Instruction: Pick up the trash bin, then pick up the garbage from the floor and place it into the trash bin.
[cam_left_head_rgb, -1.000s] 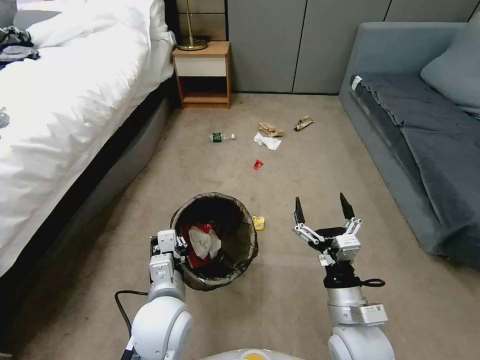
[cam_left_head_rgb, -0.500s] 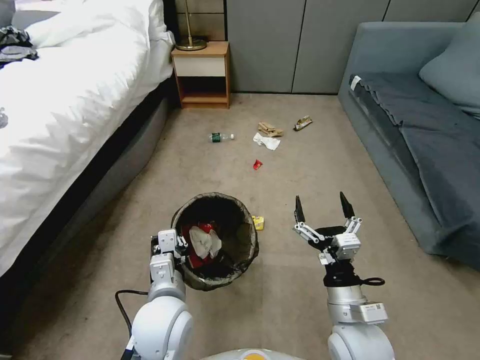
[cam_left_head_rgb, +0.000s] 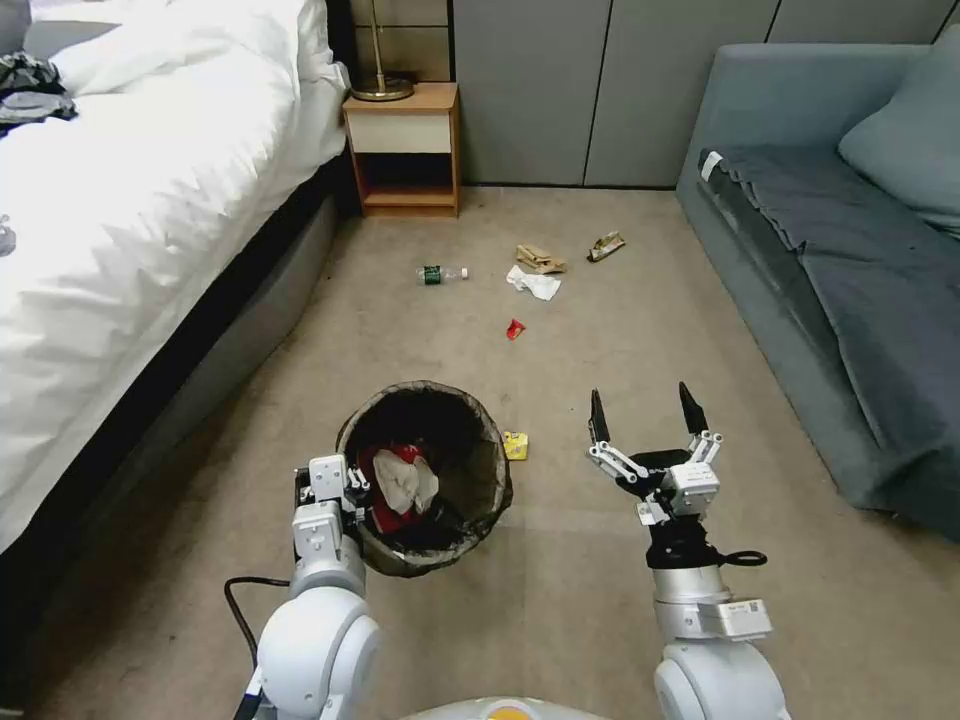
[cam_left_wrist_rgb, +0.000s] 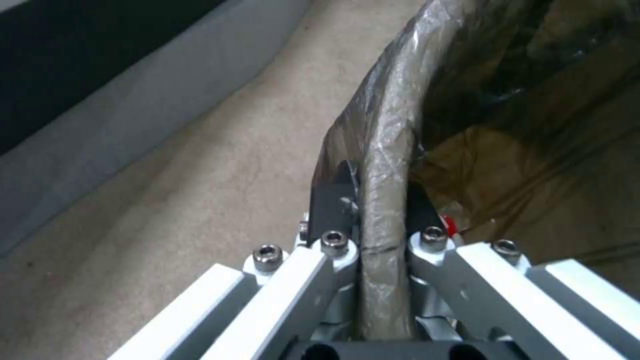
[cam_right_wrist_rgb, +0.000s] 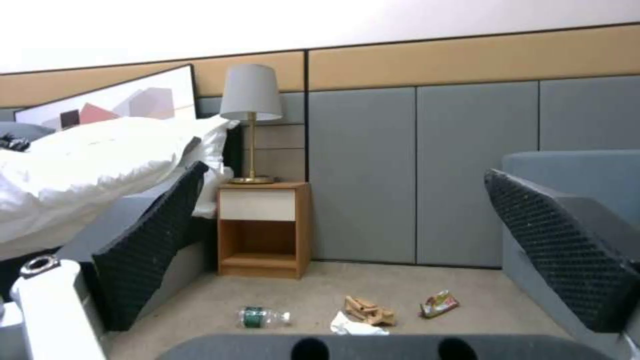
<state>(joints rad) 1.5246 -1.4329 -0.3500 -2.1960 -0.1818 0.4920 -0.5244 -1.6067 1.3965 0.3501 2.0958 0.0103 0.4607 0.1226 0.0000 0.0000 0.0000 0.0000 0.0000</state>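
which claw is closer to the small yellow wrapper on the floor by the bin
The right. The right claw hangs open, a short way to the side of the yellow wrapper. The left claw is shut on the trash bin rim, at the bin's far side from the wrapper.

Beige carpet (cam_left_head_rgb: 600, 600) underfoot; white-quilted bed (cam_left_head_rgb: 130, 230) at left, grey sofa (cam_left_head_rgb: 840, 250) at right, wooden nightstand (cam_left_head_rgb: 405, 150) with brass lamp (cam_right_wrist_rgb: 250, 125) against grey panelled wall (cam_left_head_rgb: 600, 90).
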